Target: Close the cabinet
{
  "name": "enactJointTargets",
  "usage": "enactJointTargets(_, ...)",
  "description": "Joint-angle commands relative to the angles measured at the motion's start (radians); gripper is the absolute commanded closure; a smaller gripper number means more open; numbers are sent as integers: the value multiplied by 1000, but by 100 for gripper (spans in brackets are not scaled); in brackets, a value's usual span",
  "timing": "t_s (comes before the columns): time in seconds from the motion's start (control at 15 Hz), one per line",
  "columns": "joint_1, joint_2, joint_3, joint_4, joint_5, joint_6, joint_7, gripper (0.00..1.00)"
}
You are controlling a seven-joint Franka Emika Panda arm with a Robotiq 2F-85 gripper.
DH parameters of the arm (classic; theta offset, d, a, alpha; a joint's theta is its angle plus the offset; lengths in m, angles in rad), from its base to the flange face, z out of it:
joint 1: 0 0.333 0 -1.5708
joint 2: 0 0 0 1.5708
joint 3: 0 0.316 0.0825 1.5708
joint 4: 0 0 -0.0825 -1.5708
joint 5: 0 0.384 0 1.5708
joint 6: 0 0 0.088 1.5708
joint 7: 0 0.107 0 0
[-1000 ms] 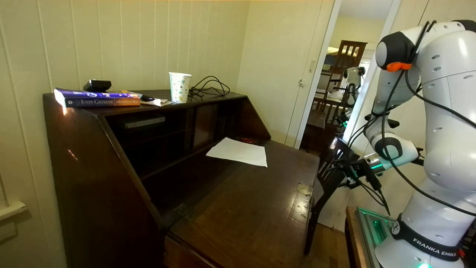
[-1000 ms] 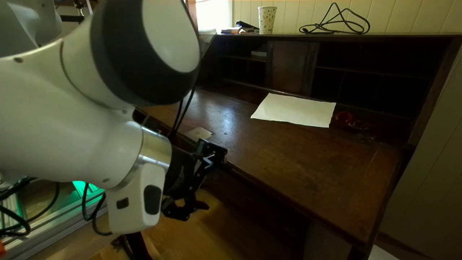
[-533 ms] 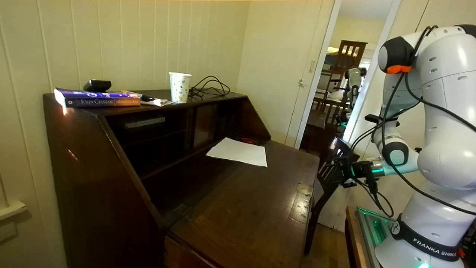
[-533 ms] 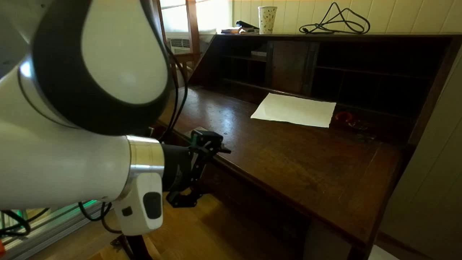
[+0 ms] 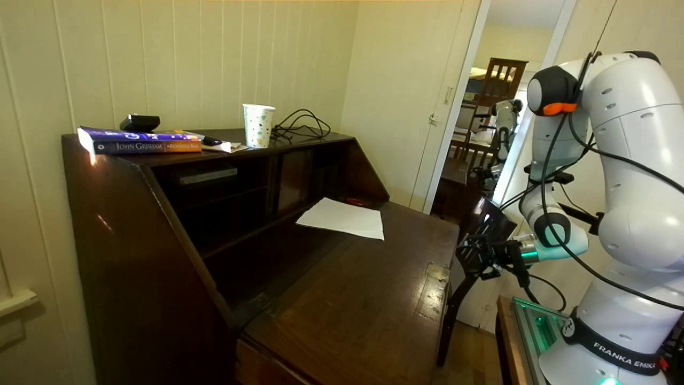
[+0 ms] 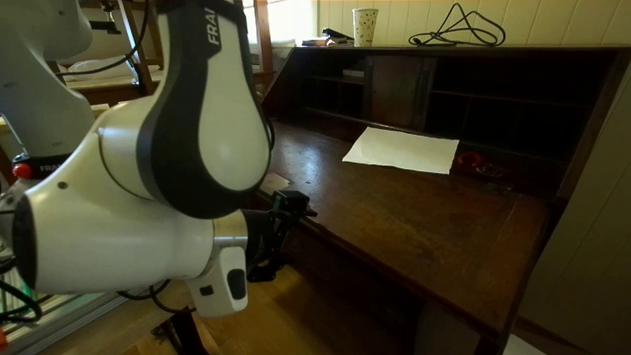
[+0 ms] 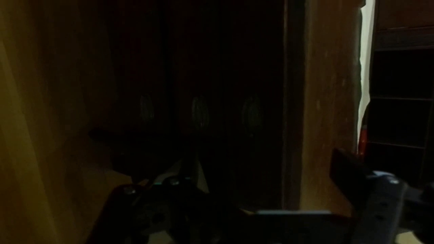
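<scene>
The cabinet is a dark reddish-brown polished wooden desk cabinet; its body (image 5: 144,278) fills the left of an exterior view. Its wide front panel (image 5: 363,289) lies folded down, about flat, in both exterior views (image 6: 404,222). Shelves behind it are exposed. My gripper (image 5: 473,259) is just off the panel's front edge, at about panel height. In an exterior view my gripper (image 6: 298,241) has one finger near the edge level and one lower. In the dark wrist view my gripper (image 7: 220,145) has its fingers spread with nothing between them; the panel (image 7: 325,101) appears near the right finger. Contact cannot be told.
A white paper sheet (image 5: 344,218) and a red item (image 6: 470,159) lie on the open panel area. A cup (image 5: 258,125), a book (image 5: 144,143) and cables (image 5: 302,125) are on the cabinet's top. A dark slim chair (image 5: 454,315) stands near the gripper.
My arm has shifted, bringing the gripper closer to the panel's front edge and levelling it somewhat. The cabinet panel and the items on it have not moved.
</scene>
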Motion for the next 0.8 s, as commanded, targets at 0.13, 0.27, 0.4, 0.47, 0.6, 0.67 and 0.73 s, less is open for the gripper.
enactJointTargets(0.13, -13, 60, 51, 41, 60, -27, -27, 0)
enactJointTargets(0.27, -15, 47, 50, 38, 42, -40, -32, 0)
enactJointTargets(0.4, -21, 28, 41, 27, 21, -71, -45, 0)
enactJointTargets(0.47, -27, 16, 34, 19, 1, -99, -54, 0)
enactJointTargets(0.6, -38, -3, 15, 7, -42, -165, -69, 0)
enactJointTargets(0.67, -46, -11, 4, 5, -68, -203, -74, 0)
enactJointTargets(0.73, -55, -25, -9, 1, -97, -242, -80, 0)
